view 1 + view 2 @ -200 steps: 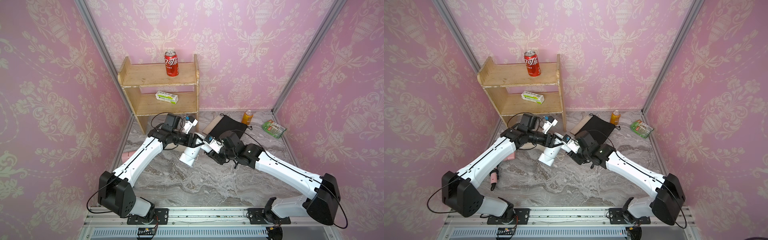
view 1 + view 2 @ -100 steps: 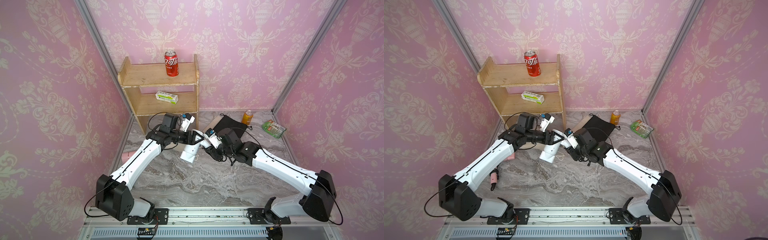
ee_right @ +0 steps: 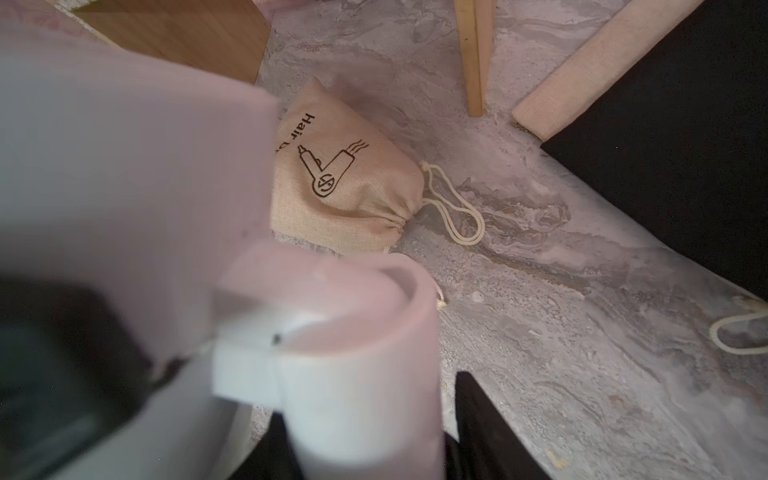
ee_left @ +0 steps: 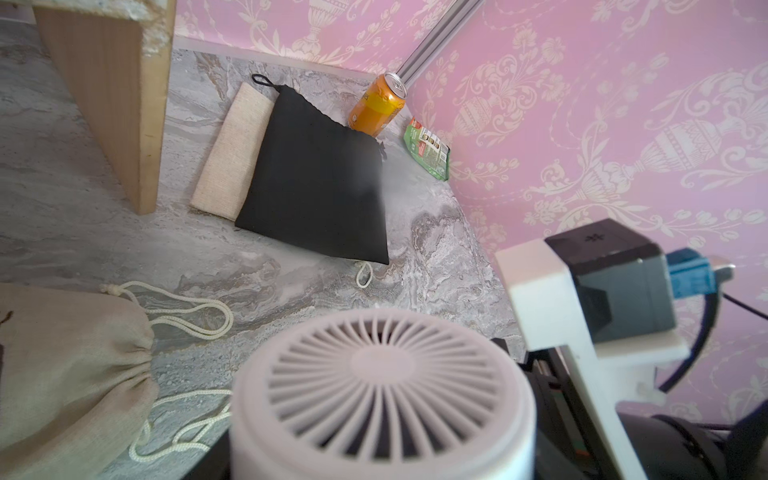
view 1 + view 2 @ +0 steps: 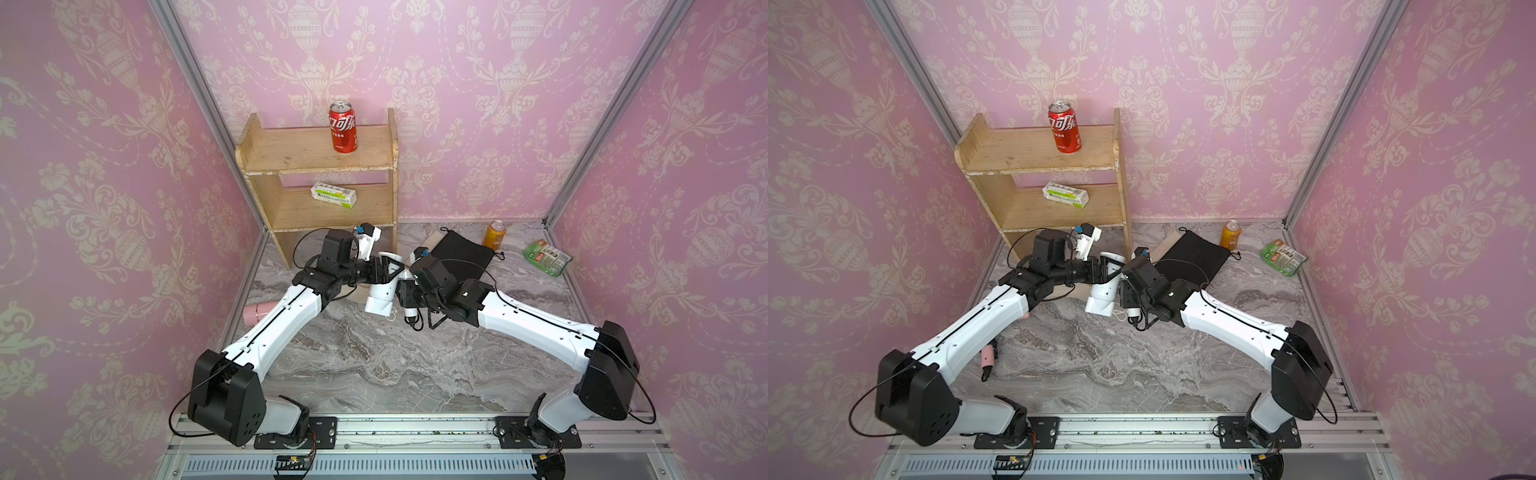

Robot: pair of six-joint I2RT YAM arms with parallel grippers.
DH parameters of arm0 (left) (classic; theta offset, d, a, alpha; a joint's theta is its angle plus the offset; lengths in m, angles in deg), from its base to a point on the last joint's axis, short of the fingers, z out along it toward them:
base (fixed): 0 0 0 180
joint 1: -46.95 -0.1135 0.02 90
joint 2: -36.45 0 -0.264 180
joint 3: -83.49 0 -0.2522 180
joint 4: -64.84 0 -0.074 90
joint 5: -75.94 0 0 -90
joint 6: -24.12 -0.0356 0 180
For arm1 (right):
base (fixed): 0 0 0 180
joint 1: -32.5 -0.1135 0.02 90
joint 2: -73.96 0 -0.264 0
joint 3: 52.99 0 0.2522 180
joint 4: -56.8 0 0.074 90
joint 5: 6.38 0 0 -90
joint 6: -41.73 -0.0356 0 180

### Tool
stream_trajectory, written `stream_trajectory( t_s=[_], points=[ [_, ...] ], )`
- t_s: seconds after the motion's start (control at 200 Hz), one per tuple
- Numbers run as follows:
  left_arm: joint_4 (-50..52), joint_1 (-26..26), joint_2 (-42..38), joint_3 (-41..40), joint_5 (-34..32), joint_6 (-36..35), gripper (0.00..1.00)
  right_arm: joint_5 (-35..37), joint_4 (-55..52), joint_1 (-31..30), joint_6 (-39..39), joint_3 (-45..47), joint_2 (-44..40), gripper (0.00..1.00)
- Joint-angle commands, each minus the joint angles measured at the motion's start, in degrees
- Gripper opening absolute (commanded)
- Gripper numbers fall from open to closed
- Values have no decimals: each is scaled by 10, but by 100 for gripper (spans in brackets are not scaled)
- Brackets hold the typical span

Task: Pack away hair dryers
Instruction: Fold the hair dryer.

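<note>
- Our left claw (image 5: 389,269) pinches the white hair dryer (image 5: 379,298) at its grilled end.
- Our right claw (image 5: 402,291) sits by the dryer's handle; we cannot tell whether it grips.

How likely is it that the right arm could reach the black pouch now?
Probably yes. The black pouch lies flat and uncovered just beyond the right gripper, nothing between them; but that gripper is at the white hair dryer and must leave it first.

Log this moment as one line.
left gripper: gripping white plastic hair dryer | right gripper: at its handle, grip unclear | beige drawstring pouch: cinched, on marble table | black fabric pouch: flat
</note>
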Motion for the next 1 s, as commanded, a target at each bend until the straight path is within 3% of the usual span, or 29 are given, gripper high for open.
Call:
stream_trajectory(
  t_s=[0.0,0.155,0.41,0.565,0.786,0.996],
  points=[
    [-83,10,-17,-3,15,45,19,1,44,-25,-28,-29,-5,67],
    [-42,10,-30,6,-14,11,19,48,-9,-25,26,33,-68,79],
    [12,10,-15,35,-62,-34,22,82,-64,-17,12,173,-217,80],
    [23,10,-7,50,-54,-38,22,75,-86,30,3,219,-274,80],
    [4,9,-18,48,-25,-14,23,30,-61,87,63,201,-233,79],
    [-51,10,-20,34,-1,27,23,-15,-11,89,105,152,-142,77]
  ],
)
